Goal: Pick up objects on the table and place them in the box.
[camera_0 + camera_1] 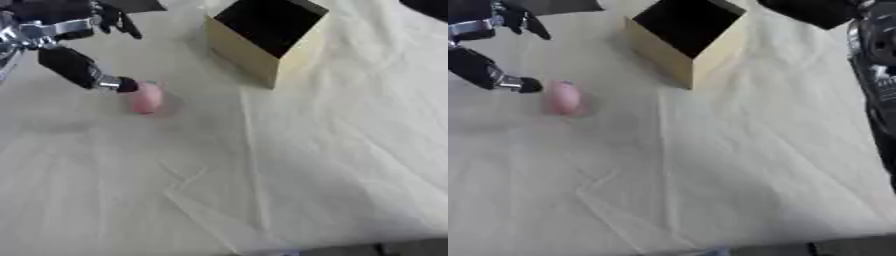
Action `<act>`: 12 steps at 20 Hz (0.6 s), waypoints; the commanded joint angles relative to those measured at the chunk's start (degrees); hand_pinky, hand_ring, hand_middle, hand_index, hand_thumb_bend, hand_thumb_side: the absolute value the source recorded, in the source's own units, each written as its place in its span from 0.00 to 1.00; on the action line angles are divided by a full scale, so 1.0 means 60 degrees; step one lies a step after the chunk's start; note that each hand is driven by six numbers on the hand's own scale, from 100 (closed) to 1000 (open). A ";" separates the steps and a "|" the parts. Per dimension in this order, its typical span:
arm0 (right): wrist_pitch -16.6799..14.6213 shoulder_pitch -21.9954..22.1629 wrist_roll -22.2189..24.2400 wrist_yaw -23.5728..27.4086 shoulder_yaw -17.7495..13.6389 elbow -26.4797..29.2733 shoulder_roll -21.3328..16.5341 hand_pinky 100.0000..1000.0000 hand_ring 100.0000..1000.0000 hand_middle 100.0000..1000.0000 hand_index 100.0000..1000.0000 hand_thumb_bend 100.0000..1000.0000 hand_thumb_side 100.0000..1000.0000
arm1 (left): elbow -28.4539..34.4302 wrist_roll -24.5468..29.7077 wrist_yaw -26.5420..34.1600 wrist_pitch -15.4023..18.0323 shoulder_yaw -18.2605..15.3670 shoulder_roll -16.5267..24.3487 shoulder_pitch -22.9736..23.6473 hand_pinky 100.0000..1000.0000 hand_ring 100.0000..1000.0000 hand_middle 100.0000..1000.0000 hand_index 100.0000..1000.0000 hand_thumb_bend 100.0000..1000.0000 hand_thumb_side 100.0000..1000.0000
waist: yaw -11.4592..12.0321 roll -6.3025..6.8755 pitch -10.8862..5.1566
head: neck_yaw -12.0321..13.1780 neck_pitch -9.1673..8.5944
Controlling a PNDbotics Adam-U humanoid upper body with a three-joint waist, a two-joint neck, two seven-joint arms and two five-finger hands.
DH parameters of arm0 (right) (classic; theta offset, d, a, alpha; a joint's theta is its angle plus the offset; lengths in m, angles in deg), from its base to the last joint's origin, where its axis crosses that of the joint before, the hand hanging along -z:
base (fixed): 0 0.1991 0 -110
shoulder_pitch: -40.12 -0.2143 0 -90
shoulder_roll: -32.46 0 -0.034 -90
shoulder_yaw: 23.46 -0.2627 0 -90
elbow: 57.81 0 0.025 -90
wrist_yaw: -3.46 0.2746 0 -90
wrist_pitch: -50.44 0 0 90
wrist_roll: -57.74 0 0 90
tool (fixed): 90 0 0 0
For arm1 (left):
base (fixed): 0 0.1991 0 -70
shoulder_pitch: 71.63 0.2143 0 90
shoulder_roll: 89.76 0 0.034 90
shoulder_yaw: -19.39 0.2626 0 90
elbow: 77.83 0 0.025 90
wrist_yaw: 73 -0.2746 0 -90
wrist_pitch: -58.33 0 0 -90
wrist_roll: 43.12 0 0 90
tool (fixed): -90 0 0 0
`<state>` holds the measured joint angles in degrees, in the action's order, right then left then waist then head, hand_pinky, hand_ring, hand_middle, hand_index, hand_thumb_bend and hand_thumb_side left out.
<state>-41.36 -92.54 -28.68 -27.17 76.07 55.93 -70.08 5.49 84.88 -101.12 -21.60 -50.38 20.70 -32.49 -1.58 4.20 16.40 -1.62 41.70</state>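
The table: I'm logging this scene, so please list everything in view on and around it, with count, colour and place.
Box: one, tan outside with a dark inside, open top, far side of the table near the middle.
Pink object: one, small and rounded, lying on the cloth to the left of the box, apart from it.
Tablecloth: one, cream, creased, covering the whole table.
Left hand: one, black with silver joints, at the upper left; a fingertip is above and short of the pink object, fingers spread, nothing held.
Right arm: one, black and silver, along the right edge in the right eye view; its hand does not show.
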 commanded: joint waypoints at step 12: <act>0.0048 -0.0052 -0.0032 0.0055 -0.0112 0.0141 -0.0047 0.88 0.76 0.73 0.86 0.00 0.84 | -0.0293 0.0561 -0.0881 -0.0154 0.0173 0.0279 -0.0035 0.81 0.89 0.84 0.87 0.32 0.22 | -0.0037 -0.0023 -0.0232 | 0.0097 -0.0014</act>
<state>-41.17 -92.20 -28.81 -27.14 76.05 55.93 -69.70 3.61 88.24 -105.94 -22.73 -49.21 20.70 -32.03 -1.79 4.18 16.24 -1.16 41.71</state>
